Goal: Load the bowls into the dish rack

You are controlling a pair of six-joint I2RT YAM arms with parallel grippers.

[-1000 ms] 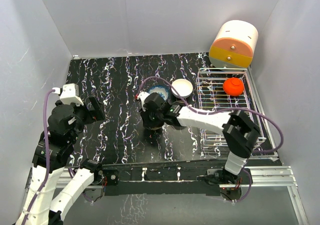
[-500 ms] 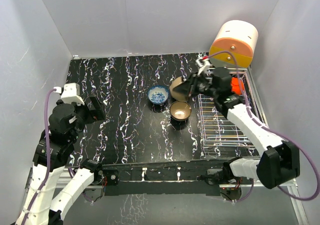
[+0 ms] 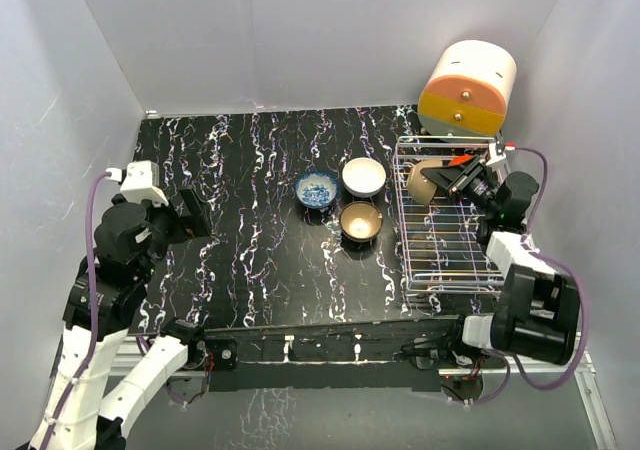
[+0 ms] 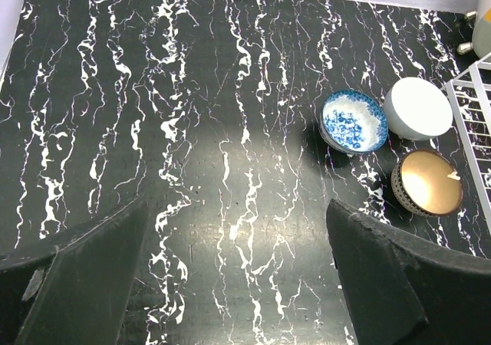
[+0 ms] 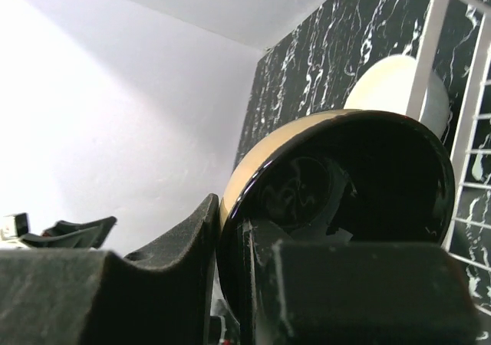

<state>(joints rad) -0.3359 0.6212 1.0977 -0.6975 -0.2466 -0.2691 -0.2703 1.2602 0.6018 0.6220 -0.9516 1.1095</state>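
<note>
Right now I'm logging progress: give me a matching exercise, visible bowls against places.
1. blue-and-white patterned bowl
2. plain white bowl
3. gold-lined dark brown bowl
4. tan bowl with black inside

A. in the right gripper, at the silver wire dish rack
B. black marbled table, nearest front edge
C. table, leftmost
D. table, between patterned bowl and rack

Pairs: 1-C, 2-D, 3-B, 4-A

We look into a robotics lab test cell: plain white panels (image 3: pixel 300 40) enclose a black marbled tabletop (image 3: pixel 240 170) edged by an aluminium rail (image 3: pixel 575 348).
</note>
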